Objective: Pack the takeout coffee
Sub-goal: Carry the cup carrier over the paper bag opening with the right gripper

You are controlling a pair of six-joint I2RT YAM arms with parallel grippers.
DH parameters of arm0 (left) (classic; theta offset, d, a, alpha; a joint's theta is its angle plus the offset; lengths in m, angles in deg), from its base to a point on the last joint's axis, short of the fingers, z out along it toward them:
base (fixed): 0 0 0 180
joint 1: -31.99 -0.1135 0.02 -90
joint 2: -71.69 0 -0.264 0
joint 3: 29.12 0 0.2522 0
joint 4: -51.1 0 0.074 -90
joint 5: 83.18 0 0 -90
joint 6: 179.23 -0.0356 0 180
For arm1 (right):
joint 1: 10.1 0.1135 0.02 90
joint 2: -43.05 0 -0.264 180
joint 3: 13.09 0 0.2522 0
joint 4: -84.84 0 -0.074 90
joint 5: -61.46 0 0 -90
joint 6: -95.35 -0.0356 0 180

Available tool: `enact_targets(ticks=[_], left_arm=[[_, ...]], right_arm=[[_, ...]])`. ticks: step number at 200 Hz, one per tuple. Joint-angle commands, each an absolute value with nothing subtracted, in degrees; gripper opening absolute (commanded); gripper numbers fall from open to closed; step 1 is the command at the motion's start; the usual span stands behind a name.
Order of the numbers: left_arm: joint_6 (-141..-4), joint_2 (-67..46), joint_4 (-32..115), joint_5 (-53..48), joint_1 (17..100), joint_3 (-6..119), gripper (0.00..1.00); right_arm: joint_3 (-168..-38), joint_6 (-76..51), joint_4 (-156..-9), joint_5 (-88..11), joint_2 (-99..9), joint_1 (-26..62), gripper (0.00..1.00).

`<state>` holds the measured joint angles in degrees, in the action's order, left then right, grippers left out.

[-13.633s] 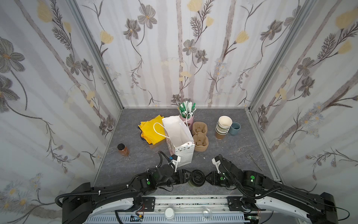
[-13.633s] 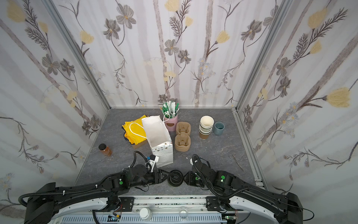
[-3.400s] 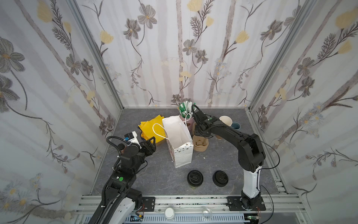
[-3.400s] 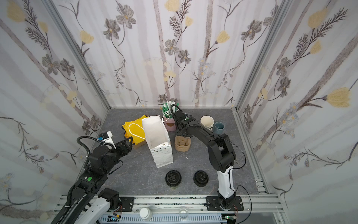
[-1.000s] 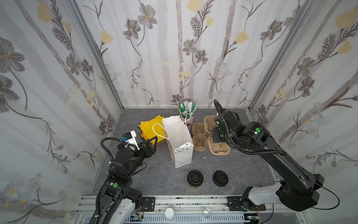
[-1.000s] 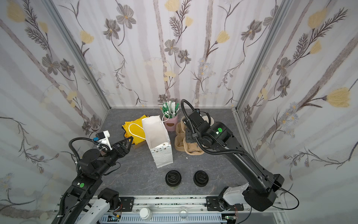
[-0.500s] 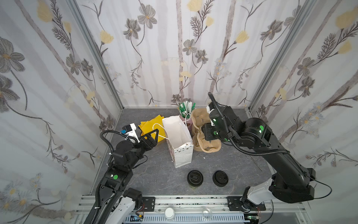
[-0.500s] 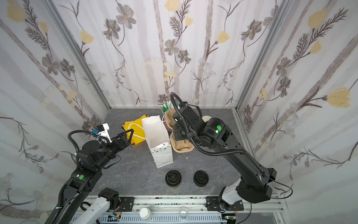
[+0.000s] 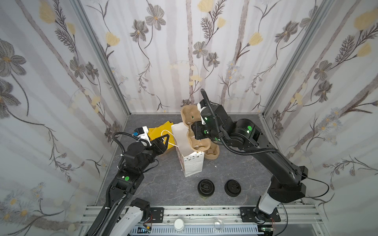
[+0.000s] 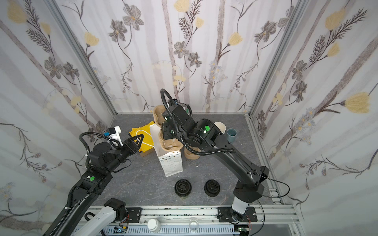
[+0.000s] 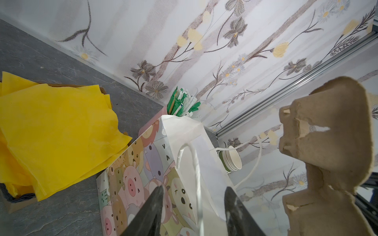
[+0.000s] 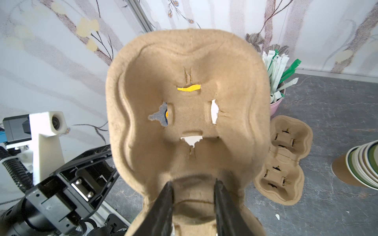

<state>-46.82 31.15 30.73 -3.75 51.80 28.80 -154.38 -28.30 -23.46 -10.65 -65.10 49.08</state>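
Takeout coffee [image 9: 206, 187], far from right gripper [image 12: 192, 182] clamping carrier [image 12: 188, 71]

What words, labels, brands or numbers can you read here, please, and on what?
None can be read.
The gift bag shows only cartoon animal faces.
The black sip lids bear raised marks, too small to read.
The wrapped straws have green print, too blurred.
The pulp cup carrier is blank.
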Motion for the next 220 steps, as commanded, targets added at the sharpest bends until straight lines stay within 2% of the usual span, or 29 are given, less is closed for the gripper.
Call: enact_targets(ticks=[1, 51, 115, 220], left_arm=[[-47.3, 31.1, 33.6, -4.6, 51.7, 29.2, 0.42], [-47.2, 31.9, 33.9, -5.4, 51.7, 28.3, 0.28], [-47.0, 32.3, 33.9, -6.2, 51.7, 28.1, 0.16], [-46.6, 33.3, 33.9, -7.9, 51.7, 27.2, 0.1]], right_arm=[[-154.8, -29.6, -30.0, -10.8, -67.2, 49.2, 0.34], [-155.0, -30.4, -32.9, -6.5, -71.8, 49.0, 0.34], [-155.2, -30.4, -32.5, -1.0, -75.0, 48.8, 0.33], [-155.2, -30.0, -29.7, -1.4, -79.5, 48.7, 0.33]])
